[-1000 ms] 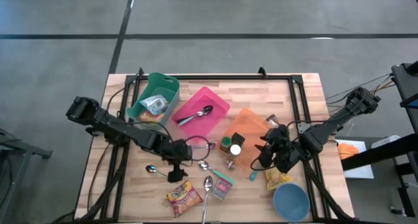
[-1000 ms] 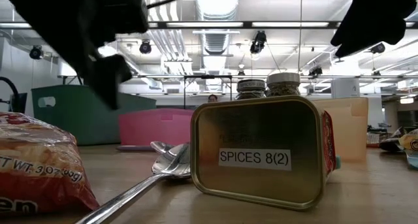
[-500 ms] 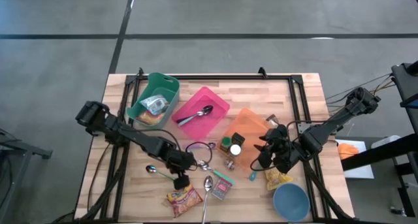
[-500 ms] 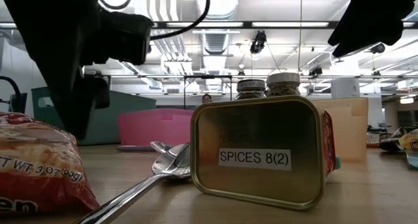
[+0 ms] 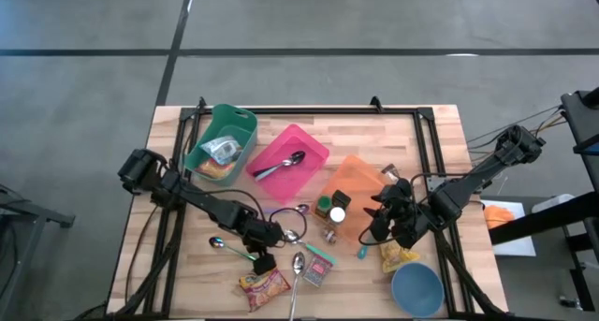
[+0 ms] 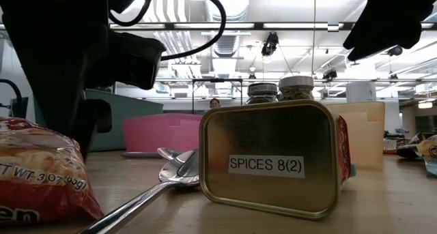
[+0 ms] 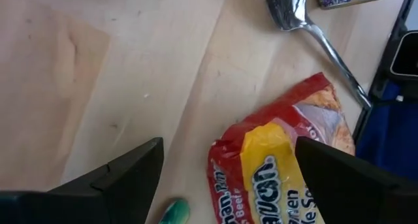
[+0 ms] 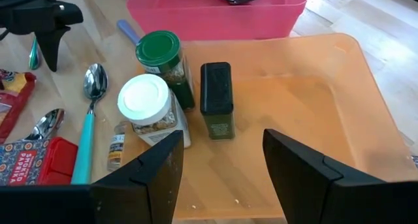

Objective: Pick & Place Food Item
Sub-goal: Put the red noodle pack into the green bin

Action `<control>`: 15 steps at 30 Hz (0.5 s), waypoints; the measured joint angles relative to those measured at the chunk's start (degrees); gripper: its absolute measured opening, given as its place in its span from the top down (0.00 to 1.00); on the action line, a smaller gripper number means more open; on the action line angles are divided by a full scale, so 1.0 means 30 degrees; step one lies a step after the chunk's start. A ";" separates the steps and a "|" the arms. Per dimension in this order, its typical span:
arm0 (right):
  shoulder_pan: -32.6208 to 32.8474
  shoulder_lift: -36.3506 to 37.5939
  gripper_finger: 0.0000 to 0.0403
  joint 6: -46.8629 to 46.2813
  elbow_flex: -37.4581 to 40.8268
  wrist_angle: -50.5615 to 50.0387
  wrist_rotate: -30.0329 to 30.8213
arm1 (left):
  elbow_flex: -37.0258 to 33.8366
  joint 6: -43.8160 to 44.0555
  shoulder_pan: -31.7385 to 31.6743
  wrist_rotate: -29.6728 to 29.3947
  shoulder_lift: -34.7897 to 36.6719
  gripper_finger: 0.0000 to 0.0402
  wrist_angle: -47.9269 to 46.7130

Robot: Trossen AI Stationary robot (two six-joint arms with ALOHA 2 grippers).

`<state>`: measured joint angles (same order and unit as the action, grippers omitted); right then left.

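With its fingers spread wide and empty above the ramen packet, the left gripper risked pinching only the slippery wrapper edge or nudging the spoon beside it.

Glossy foil noodle packet – matt wooden table, shiny metal spoon.

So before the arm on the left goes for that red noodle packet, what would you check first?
1. Left gripper fingers open: ok.
2. Gripper over the noodle packet: ok, just above it.
3. Packet free of neighbours: ok; the spoon lies beside it, apart.
4. Packet lying flat on the table: ok.
5. Green bin has room: cannot tell; packets already lie inside.
6. Right gripper out of the way: ok, at the orange bin.
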<state>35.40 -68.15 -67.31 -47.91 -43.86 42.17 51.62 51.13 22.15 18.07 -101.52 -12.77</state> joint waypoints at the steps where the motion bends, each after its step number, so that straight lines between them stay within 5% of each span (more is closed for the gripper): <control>1: 0.0000 -0.0004 0.48 0.0000 0.0020 0.0037 0.0000 | -0.0007 -0.0013 0.0000 0.0006 -0.0020 0.12 0.0078; 10: 0.0000 -0.0001 0.48 0.0108 0.0119 0.0309 -0.0022 | -0.0103 -0.0561 0.0087 0.0371 -0.0065 0.14 0.0817; 15: 0.0000 -0.0004 0.48 0.0153 0.0126 0.0324 -0.0036 | -0.0124 -0.0611 0.0324 0.0776 -0.0107 0.24 0.1056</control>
<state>35.40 -68.16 -66.85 -47.53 -42.89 42.06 51.24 49.30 23.12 20.40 -101.84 -9.61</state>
